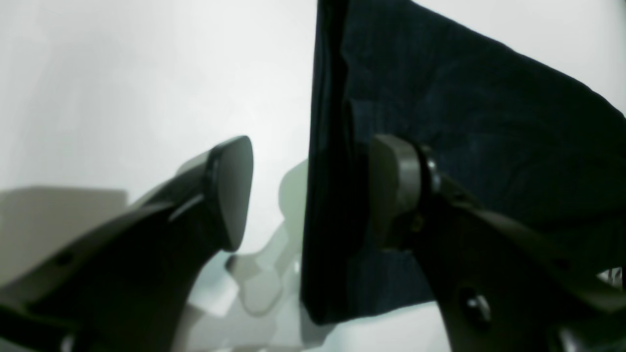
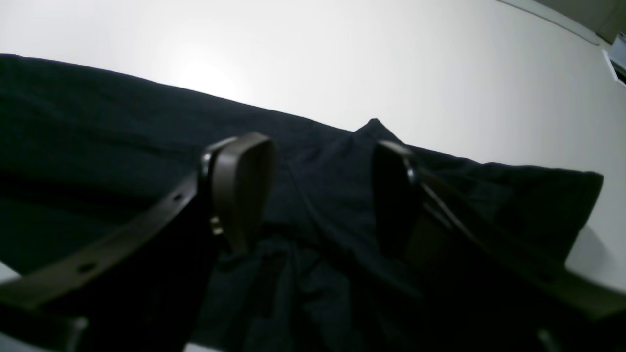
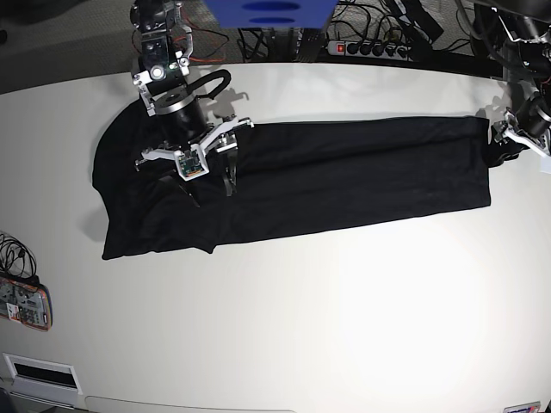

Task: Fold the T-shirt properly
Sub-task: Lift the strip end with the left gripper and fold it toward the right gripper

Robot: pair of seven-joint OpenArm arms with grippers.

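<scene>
In your left wrist view, the left gripper (image 1: 310,193) has its jaws well apart. The T-shirt (image 1: 464,146) lies on the white table (image 1: 122,73) with one straight edge running up between the two fingers; the right-hand finger sits over the dark cloth, the left-hand finger over bare table. You cannot tell from here whether that finger touches the fabric, and nothing is pinched between the jaws. The cloth reads near-black, matte, with a folded, doubled edge and a corner at the bottom of the picture.

In your right wrist view, the right gripper (image 2: 323,190) is also spread wide and holds nothing. The T-shirt (image 2: 98,137) fills the space beneath and between both fingers, and a soft ridge of fabric runs through the gap. A small peak of cloth pokes up beyond the fingers, and a blunt sleeve-like flap lies out to the right on the table (image 2: 342,49).

In your base view, the T-shirt (image 3: 344,172) lies as a long dark band across the table (image 3: 301,310), wider and rumpled at the picture's left end. The right gripper (image 3: 207,185) hangs over that wider end, jaws parted, pointing down at the cloth. The left gripper (image 3: 504,138) sits at the band's far right edge, partly at the frame's border.
</scene>
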